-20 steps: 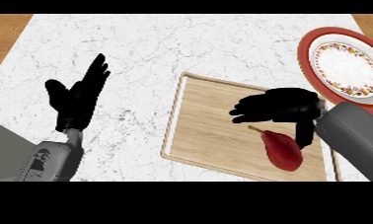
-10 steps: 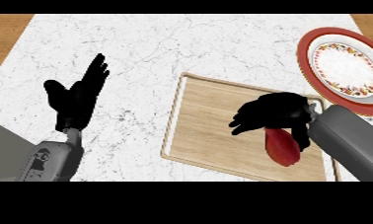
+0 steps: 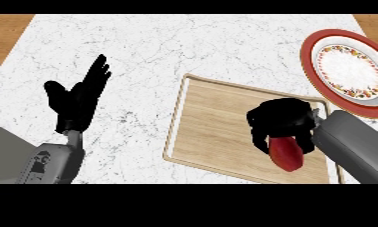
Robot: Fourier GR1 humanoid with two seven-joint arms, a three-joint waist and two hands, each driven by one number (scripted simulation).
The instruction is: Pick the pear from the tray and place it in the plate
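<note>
We are looking steeply down at a white marbled surface with wooden strips showing at its far left and far right corners. A pale wooden tray is lying on the right half of the surface, its raised rim running round a flat board. Our right hand is sitting over the right part of the tray, coming in from the lower right on a grey forearm. Its fingers are curling downward around the upper end of the pear, which is dark red and is sticking out below the hand, pointing toward the tray's near edge. We cannot tell whether the pear is resting on the tray or lifted just clear of it. The plate, white with a red rim and a patterned band, is lying at the right edge of the surface, just beyond the tray's far right corner and partly cut off by the view. Our left hand is resting over the left side of the surface, well apart from the tray, with its fingers straight and spread and pointing away from us, holding nothing.
</note>
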